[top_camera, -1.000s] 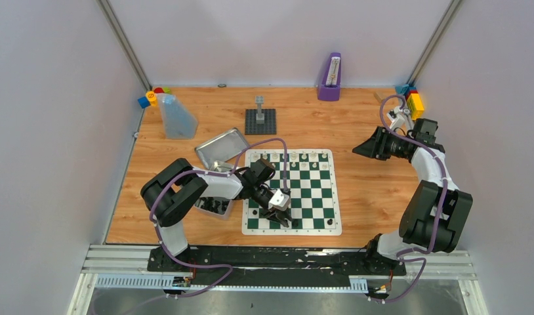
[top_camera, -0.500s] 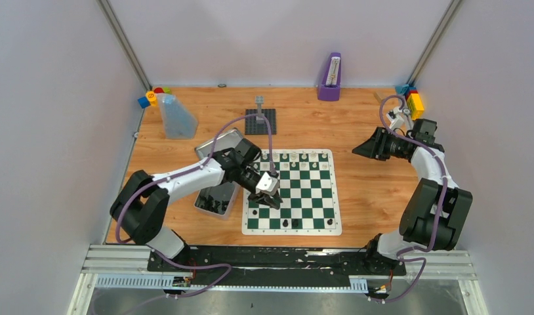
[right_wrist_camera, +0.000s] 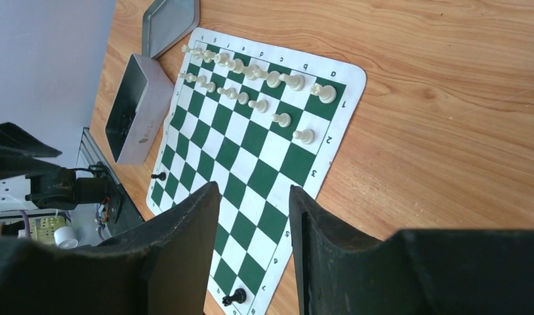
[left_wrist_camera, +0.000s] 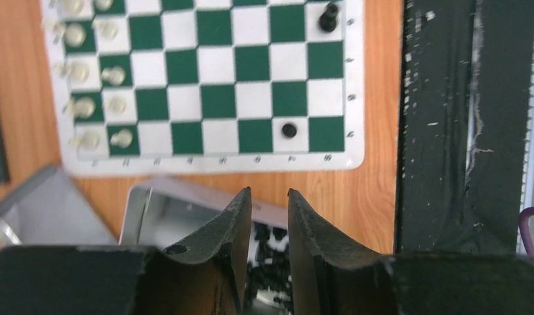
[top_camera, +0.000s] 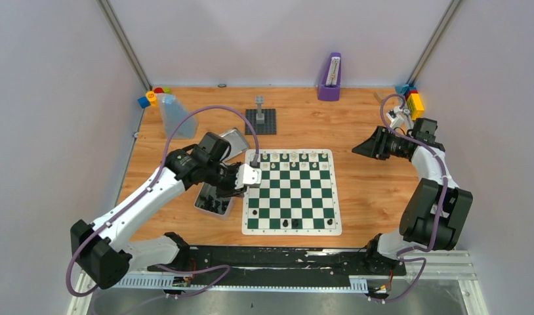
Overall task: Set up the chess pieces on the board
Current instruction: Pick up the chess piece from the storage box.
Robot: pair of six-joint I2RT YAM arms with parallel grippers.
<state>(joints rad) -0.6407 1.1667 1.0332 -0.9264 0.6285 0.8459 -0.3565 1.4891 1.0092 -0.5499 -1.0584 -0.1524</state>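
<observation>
Chess pieces (right_wrist_camera: 327, 94) stand half set up: cream men line the two rows at the board's (top_camera: 297, 193) 12 o'clock edge, while only a few black ones stand toward 6 o'clock. Most of the black men lie heaped in the tin (right_wrist_camera: 149, 111) at the board's 9 o'clock, its lid (right_wrist_camera: 172, 23) beside it on the counter (top_camera: 369, 197). Left fingers (left_wrist_camera: 235, 210), slightly apart and holding nothing, hang over the tin, apparently lined up to pick a black man. Right fingers (right_wrist_camera: 199, 216), apart and empty, hover off the board at 2 o'clock, likely keeping clear of the left arm's path.
</observation>
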